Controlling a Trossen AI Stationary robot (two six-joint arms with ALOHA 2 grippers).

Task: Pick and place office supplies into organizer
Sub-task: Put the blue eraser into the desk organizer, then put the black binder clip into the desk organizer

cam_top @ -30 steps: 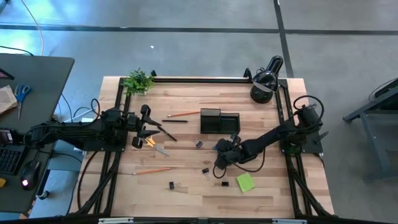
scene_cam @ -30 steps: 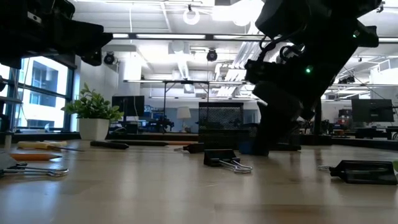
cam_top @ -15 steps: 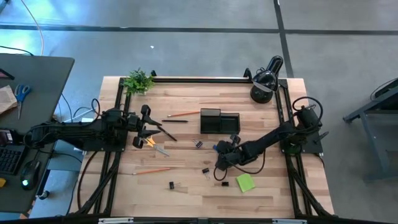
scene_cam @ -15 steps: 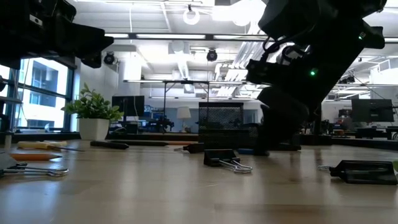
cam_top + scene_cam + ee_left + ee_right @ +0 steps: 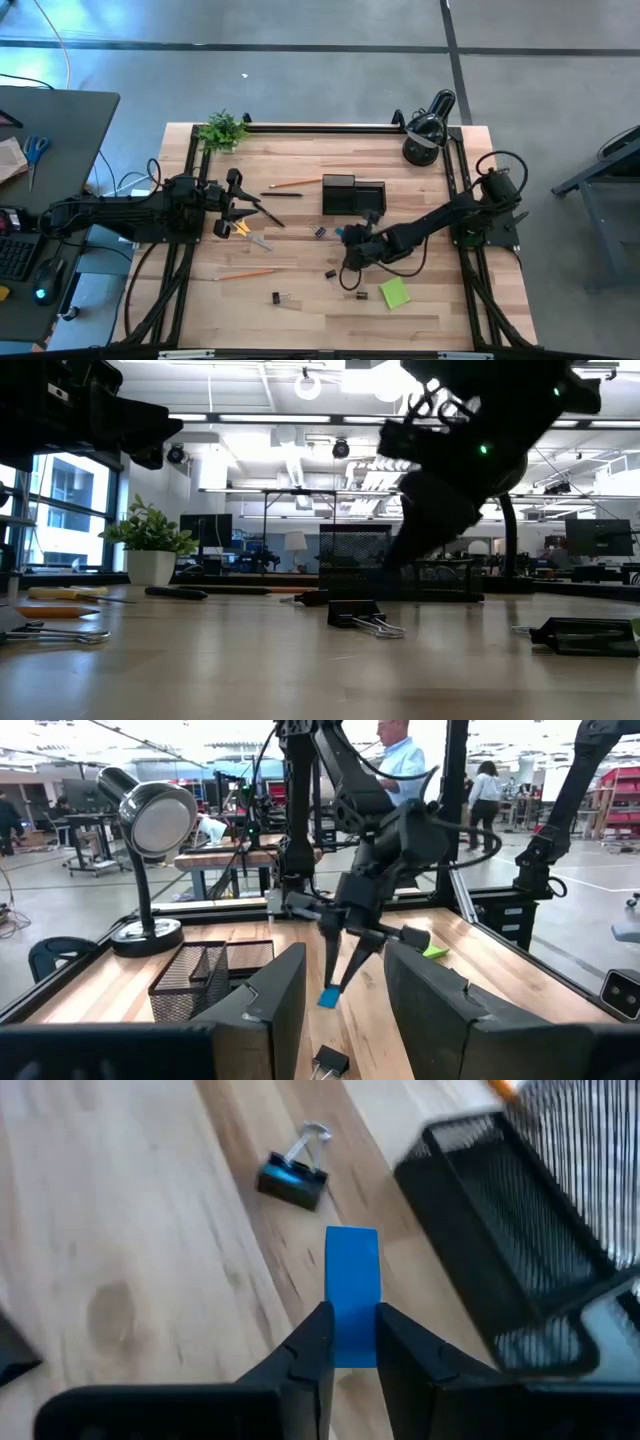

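Note:
My right gripper (image 5: 344,238) hangs over the table's middle, just near the black mesh organizer (image 5: 353,194), and is shut on the small blue block (image 5: 352,1270). The left wrist view shows that block (image 5: 329,997) at the fingertips, above the wood. My left gripper (image 5: 238,205) waits open at the left side, over the yellow-handled scissors (image 5: 245,232), which lie flat. Two orange pencils (image 5: 293,183) (image 5: 245,273), a black pen (image 5: 283,195), several binder clips (image 5: 330,274) and the lime-green sticky pad (image 5: 394,293) lie on the table. My right gripper pinches the blue block by one end (image 5: 352,1342) between its two fingers (image 5: 318,1338). The fingers come from above, pointing down with a slant. The block sticks out past the fingertips, its free end (image 5: 328,1001) hanging below them, lifted clear of the table.
A black domed lamp (image 5: 425,130) stands at the far right corner and a small green plant (image 5: 222,130) at the far left. One binder clip (image 5: 293,1178) lies beyond the block, beside the organizer's wall (image 5: 500,1240). People stand in the room behind.
My right gripper has risen from the table with the blue block and drifted a little toward the left and far edges, nearer the organizer. The block, which was down at the table surface, now hangs clear in the fingers. The left arm has kept still.

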